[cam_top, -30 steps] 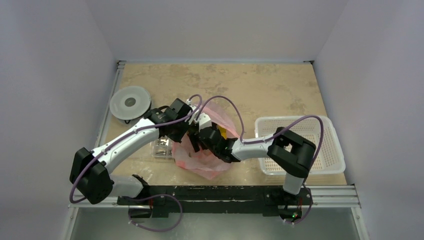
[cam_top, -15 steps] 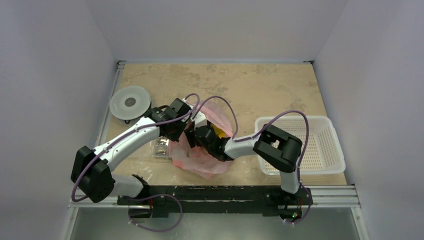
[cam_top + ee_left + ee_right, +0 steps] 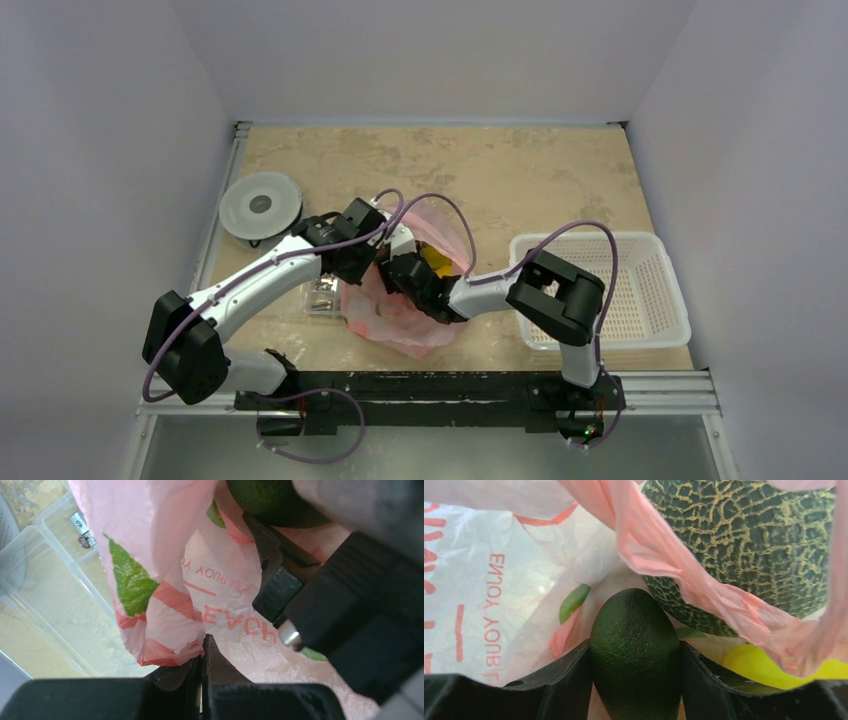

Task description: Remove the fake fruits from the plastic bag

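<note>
1. Pink film of the plastic bag (image 3: pixel 400 305) fills both wrist views. A twisted fold of it runs slantwise in front of the netted green melon (image 3: pixel 754 545) and partly over the yellow fruit (image 3: pixel 759 667).
2. Black housing of the right arm (image 3: pixel 360 630) blocks the right side of the left wrist view, close against the bag's printed wall.
3. Just left of the bag lies a clear box (image 3: pixel 322 295) with small metal parts (image 3: pixel 82 530) in one compartment. Whether box and bag touch I cannot tell. A grey disc (image 3: pixel 260 205) sits farther back and left, well apart from the bag.
4. On the right side stands a white perforated basket (image 3: pixel 640 290). From above, the right arm's elbow overlaps its left edge.
5. Inside the bag, the dark green oval fruit (image 3: pixel 635 655) is nearest the right wrist camera. The melon is behind it and the yellow fruit is low to its right.
6. Right jaws reach into the bag and clasp the dark green oval fruit, one finger pressed on each flank. Left jaws are clenched on a pinch of the bag's striped edge.
7. Beneath it all, the worktop (image 3: pixel 520 170) is beige with a mottled stone pattern. Plain pale walls (image 3: pixel 430 50) enclose it on three sides, and a black rail (image 3: pixel 430 392) at the near edge carries both arm bases.
</note>
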Controlling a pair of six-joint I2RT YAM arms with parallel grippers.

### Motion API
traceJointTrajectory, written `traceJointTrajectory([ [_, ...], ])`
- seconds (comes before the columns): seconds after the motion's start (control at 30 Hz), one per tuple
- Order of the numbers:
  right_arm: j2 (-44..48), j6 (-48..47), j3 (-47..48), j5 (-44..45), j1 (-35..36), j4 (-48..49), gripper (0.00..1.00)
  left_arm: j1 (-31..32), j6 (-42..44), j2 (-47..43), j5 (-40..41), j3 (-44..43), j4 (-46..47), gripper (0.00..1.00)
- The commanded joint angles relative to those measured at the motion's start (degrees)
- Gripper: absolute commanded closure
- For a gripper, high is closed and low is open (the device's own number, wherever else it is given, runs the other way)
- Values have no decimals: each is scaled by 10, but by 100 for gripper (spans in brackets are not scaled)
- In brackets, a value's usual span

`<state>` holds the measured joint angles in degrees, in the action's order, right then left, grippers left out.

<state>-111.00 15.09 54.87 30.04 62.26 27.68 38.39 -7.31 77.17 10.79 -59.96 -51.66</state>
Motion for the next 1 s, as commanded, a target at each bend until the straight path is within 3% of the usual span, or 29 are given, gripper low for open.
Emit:
traceJointTrajectory([
  [0.0, 39, -27, -4, 13, 7, -43, 78, 33, 54, -7, -70, -3, 16, 100],
  [0.1, 55, -20, -3, 21, 7, -78, 85, 33, 55, -8, -61, -3, 15, 100],
  [0.37, 120, 38, -34, 29, 7, -125, 92, 33, 54, -17, -64, -1, 19, 100],
  [0.7, 238, 62, -113, 13, 7, -116, 95, 33, 53, -79, -71, 25, 50, 100],
  [0.97, 287, 38, -106, -16, 7, -95, 100, 33, 53, -76, -28, 24, 46, 100],
])
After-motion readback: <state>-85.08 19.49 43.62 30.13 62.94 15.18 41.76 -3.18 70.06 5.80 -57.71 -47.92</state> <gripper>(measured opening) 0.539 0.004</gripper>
